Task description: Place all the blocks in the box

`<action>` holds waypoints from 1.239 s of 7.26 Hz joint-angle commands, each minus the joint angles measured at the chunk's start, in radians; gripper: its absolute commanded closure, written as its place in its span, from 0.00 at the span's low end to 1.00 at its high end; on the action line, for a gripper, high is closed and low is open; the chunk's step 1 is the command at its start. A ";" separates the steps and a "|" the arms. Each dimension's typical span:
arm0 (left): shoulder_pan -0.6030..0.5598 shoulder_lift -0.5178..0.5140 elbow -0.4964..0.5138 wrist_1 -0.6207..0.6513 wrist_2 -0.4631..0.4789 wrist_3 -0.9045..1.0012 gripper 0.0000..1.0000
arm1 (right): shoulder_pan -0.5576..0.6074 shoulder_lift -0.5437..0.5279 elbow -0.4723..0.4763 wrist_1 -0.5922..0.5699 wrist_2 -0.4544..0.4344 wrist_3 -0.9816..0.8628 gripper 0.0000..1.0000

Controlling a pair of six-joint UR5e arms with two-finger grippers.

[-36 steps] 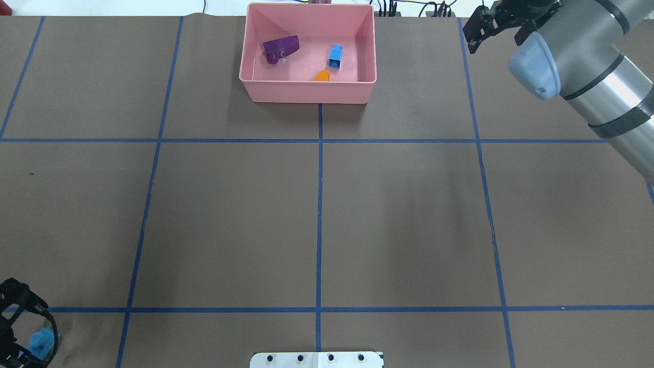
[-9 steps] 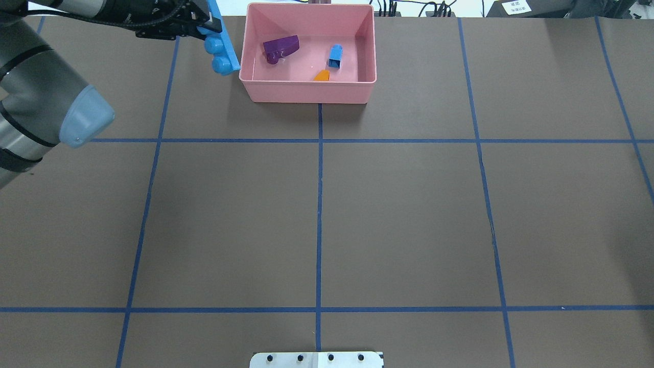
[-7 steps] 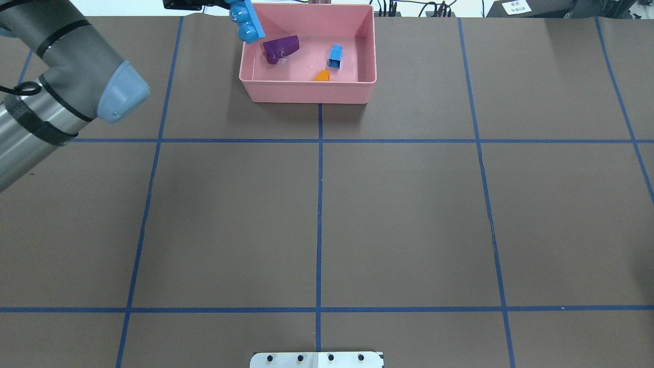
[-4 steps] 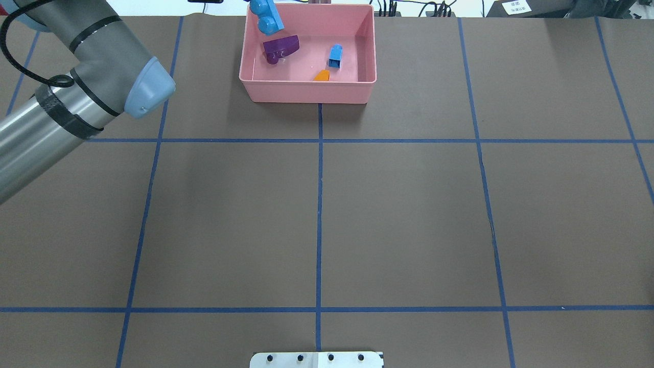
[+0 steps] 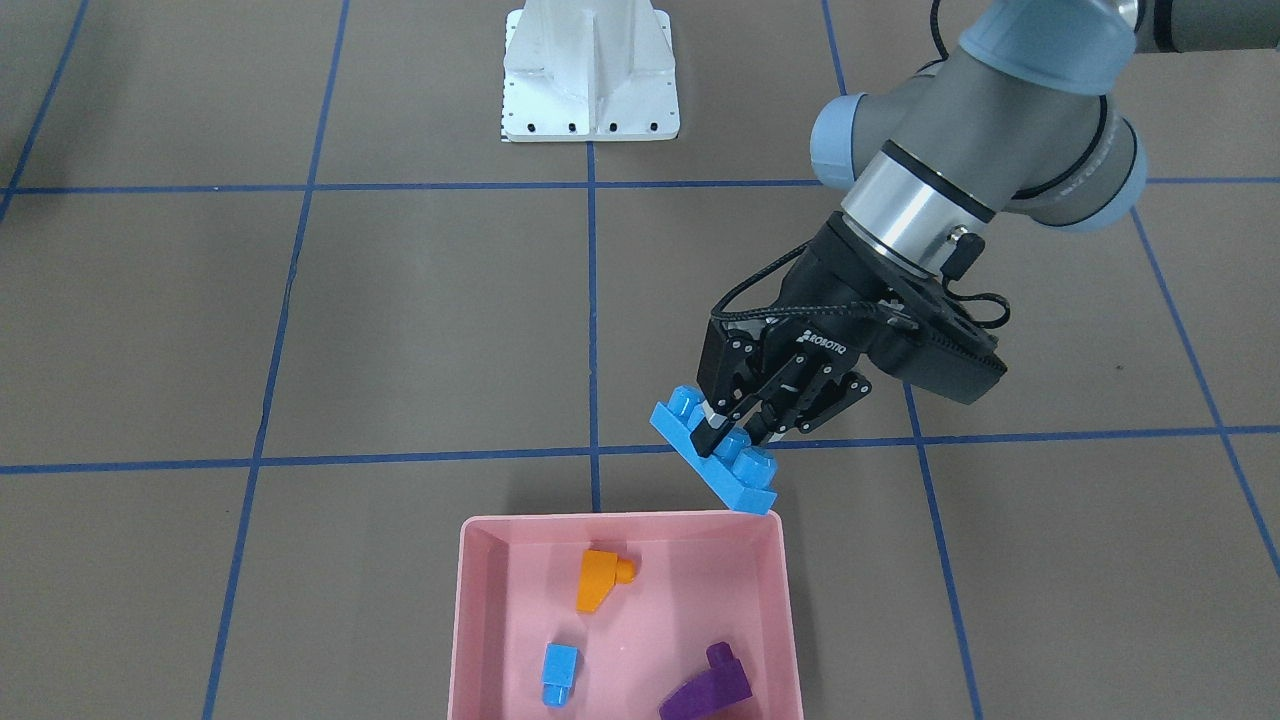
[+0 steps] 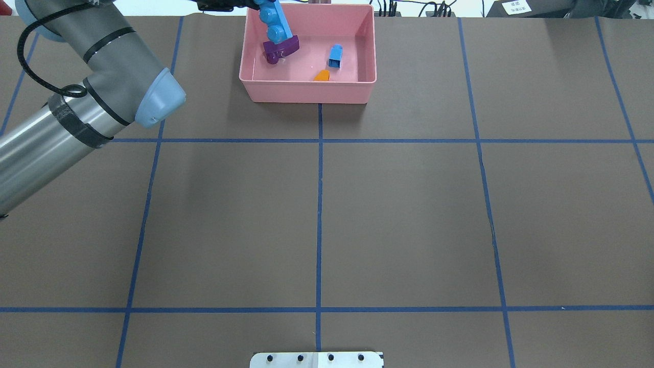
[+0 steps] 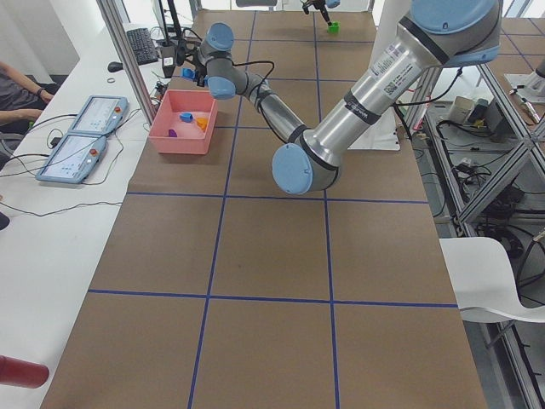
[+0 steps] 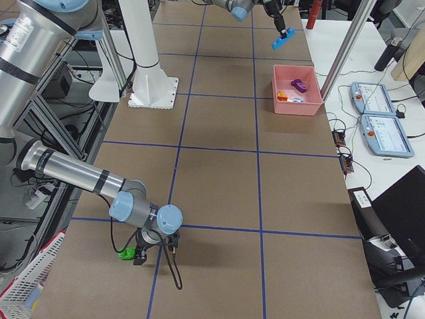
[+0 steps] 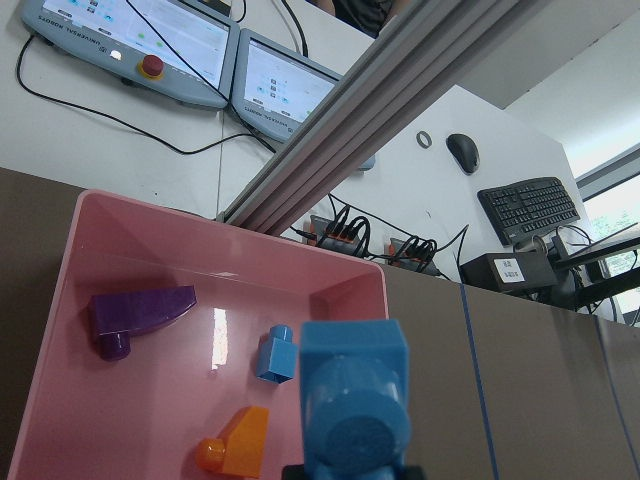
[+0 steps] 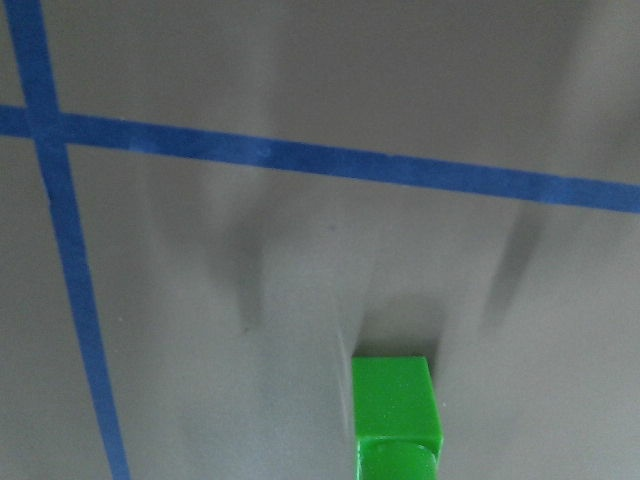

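Across it comes: the left gripper (image 5: 738,432) has swung off the table (image 6: 409,214) beside the pink box (image 6: 306,93), and the long blue four-stud bar (image 6: 276,24) now shows over the box's eleven o'clock corner in the overhead view, overlapping the purple sloped brick (image 6: 282,50) lying below it. Jaws are pinched tight across the bar's middle, and the bar hangs tilted, one end dipping. This is the carry, right on the edge of the drop. Three are already home: the purple one, the small blue cube (image 6: 335,55) and the orange sloped brick (image 6: 322,76) all lie on the box floor. From the front-facing view the bar's low end sits close by the rim at the box's one o'clock corner, and how high it hangs is hard to read. So my call for the next move is a touch more travel toward the middle, a little descent, then let go. The left arm (image 6: 97,66) reaches in long from nine o'clock of the overhead view, wrist bent so the gripper points obliquely down at the box. Far down the table, the right gripper (image 8: 147,254) sits low with the green two-stud brick (image 8: 125,254) just beside it at nine o'clock. Its own camera shows the brick but no fingers, so I cannot tell how those jaws stand. That green brick is well apart from the box, and looks to be the last one to fetch.
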 commanded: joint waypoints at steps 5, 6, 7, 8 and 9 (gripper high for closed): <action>0.001 -0.002 -0.001 0.005 0.000 0.049 1.00 | -0.055 0.083 -0.152 0.000 0.026 0.000 0.01; 0.002 -0.004 0.001 0.005 0.000 0.053 1.00 | -0.057 0.083 -0.158 0.000 0.029 0.000 0.02; 0.001 -0.003 0.001 0.008 0.000 0.103 1.00 | -0.061 0.083 -0.161 0.000 0.041 0.000 0.04; 0.001 -0.002 0.004 0.009 0.000 0.107 1.00 | -0.064 0.083 -0.162 0.000 0.049 0.002 0.15; 0.001 -0.002 0.004 0.011 0.000 0.107 1.00 | -0.067 0.083 -0.166 0.000 0.050 0.002 0.54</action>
